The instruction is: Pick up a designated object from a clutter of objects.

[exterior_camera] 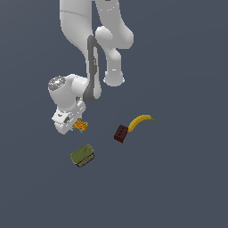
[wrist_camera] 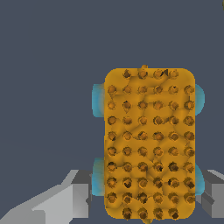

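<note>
Your gripper [wrist_camera: 146, 197] straddles the orange studded piece [wrist_camera: 148, 142], fingers at three and nine o'clock. Its long axis runs twelve-to-six. Whether the jaws grip it yet, you cannot tell.

Legible text, labels, brands, numbers, signs: none in either view.

- Orange studded piece [wrist_camera: 148, 144]: rows of raised studs only; no lettering or marks.
- Green can [exterior_camera: 82, 155]: mottled olive wrapper, too small and blurred to read any print.
- Dark red-brown block [exterior_camera: 120, 133]: a few dark holes on its face, not readable as characters.
- Banana [exterior_camera: 140, 121]: plain yellow skin, no sticker visible.
- Robot arm [exterior_camera: 84, 49]: plain white and grey casing, no logo or number legible.
</note>
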`<state>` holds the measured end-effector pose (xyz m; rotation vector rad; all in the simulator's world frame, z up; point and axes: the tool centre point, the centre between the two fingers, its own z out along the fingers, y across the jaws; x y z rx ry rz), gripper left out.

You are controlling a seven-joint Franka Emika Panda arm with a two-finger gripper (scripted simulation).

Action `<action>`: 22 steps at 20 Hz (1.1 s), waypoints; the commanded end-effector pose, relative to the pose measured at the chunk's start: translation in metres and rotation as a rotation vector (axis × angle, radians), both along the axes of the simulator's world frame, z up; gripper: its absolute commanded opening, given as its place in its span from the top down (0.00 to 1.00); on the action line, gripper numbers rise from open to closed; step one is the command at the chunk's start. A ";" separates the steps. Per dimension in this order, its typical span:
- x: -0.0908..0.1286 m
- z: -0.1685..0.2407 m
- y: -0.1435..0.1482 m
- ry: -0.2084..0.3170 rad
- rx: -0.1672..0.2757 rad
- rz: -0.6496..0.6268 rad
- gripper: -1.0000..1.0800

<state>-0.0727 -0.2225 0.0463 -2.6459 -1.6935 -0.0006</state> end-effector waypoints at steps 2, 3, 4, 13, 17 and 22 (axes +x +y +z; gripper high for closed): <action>-0.001 0.022 0.002 -0.001 -0.001 0.000 1.00; -0.002 0.029 0.002 -0.001 0.000 0.000 1.00; -0.003 0.037 0.003 -0.001 0.000 0.000 1.00; -0.010 0.123 0.010 0.000 -0.001 -0.001 1.00; -0.013 0.165 0.013 0.000 -0.002 -0.001 1.00; -0.016 0.215 0.017 0.001 -0.002 -0.001 1.00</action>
